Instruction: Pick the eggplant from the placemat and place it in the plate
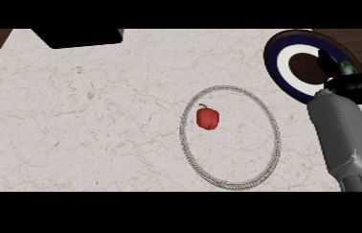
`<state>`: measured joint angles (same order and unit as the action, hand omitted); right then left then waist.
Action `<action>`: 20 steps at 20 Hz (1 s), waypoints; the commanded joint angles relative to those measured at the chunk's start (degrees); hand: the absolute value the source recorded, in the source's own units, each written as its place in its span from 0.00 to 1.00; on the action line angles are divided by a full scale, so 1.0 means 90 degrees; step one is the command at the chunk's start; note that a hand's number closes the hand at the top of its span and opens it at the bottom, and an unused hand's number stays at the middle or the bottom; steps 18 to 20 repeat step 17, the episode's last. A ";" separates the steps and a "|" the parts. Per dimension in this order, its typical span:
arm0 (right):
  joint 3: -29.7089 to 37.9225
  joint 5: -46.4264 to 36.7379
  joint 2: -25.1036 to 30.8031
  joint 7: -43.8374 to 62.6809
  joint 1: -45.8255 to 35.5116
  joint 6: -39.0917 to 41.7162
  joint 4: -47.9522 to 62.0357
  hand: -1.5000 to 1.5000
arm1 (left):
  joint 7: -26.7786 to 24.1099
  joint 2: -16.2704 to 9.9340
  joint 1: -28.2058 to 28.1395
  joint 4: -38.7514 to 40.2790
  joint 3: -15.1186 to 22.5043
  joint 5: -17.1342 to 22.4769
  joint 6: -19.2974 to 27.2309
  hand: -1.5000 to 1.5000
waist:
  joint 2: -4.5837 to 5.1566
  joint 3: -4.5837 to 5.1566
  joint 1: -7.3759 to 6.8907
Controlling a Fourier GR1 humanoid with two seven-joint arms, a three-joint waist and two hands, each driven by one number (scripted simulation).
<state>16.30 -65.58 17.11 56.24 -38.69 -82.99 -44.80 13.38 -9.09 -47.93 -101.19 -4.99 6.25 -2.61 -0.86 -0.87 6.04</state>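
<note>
The worktop point(92, 122) looks like pale, veined marble, matt. The placemat point(272, 131) has a beaded, metallic-grey rim. The red pepper point(207, 118) is smooth, and the plate point(279, 69) glossy.

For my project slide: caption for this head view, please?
Right hand over the plate; red pepper lies on the ring-edged placemat.
</note>
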 commanded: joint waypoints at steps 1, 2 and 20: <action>-0.0179 -0.0106 -0.0697 -0.0136 0.0387 -0.0312 -0.0479 0.00 | -0.0279 0.0263 0.1663 -0.0523 0.0608 0.0079 -0.0149 0.50 | 0.0038 0.0095 0.0144; -0.0202 -0.0131 -0.0795 -0.0168 0.0536 -0.0314 -0.0533 0.00 | -0.0328 0.0376 0.1659 -0.0494 0.0630 0.0032 -0.0064 0.50 | 0.0014 0.0104 0.0195; -0.0225 -0.0507 -0.1895 -0.0443 0.1403 -0.0322 -0.1208 0.00 | -0.0098 0.0346 0.1848 -0.0500 0.0424 0.0048 -0.0286 0.50 | 0.0061 0.0111 0.0054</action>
